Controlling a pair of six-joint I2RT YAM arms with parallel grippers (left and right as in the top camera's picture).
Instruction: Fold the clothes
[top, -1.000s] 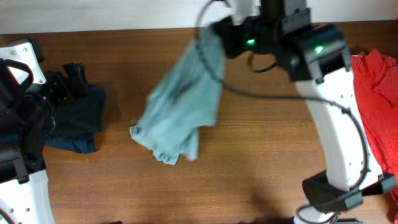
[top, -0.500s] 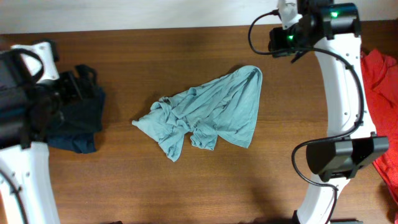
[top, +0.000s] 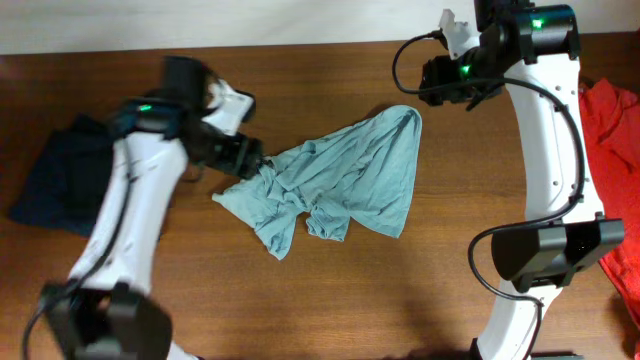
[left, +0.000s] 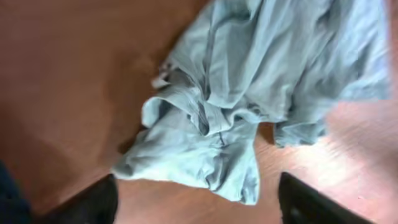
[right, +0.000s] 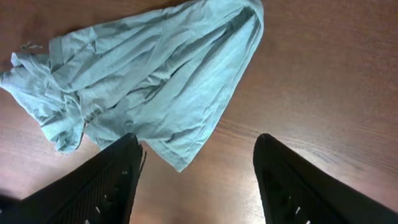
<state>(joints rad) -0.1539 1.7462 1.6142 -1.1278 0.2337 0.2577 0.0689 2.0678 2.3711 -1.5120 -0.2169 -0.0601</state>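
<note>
Drop done: right gripper (right: 196, 146) has let go. A second ago it held the pale blue-green garment (top: 340, 180) up in the air. Now its jaws stand apart with nothing in them. The cloth lies on the tabletop (top: 400, 300) ahead of and below it, nearest hem just short of the fingers.

The left gripper (left: 198, 186) has swung in off the navy clothes (top: 55, 185), which now sit well behind it. It's open and empty, hovering over the bunched, twisted end of the garment. That knot of cloth lies just ahead of its fingers. The tips don't touch cloth yet.

What it means: we're past the drop, not yet folding. The garment has landed as a crumpled wedge, smoother wide end toward the right gripper, legs tangled under the left one. No fold is made.

We judge the next step is a left-side pinch on the bunched end to pull it flat. The cloth is thin, so we risk catching several layers and dragging the whole heap. The red garment (top: 610, 140) is off to the right gripper's outer side, not involved.
</note>
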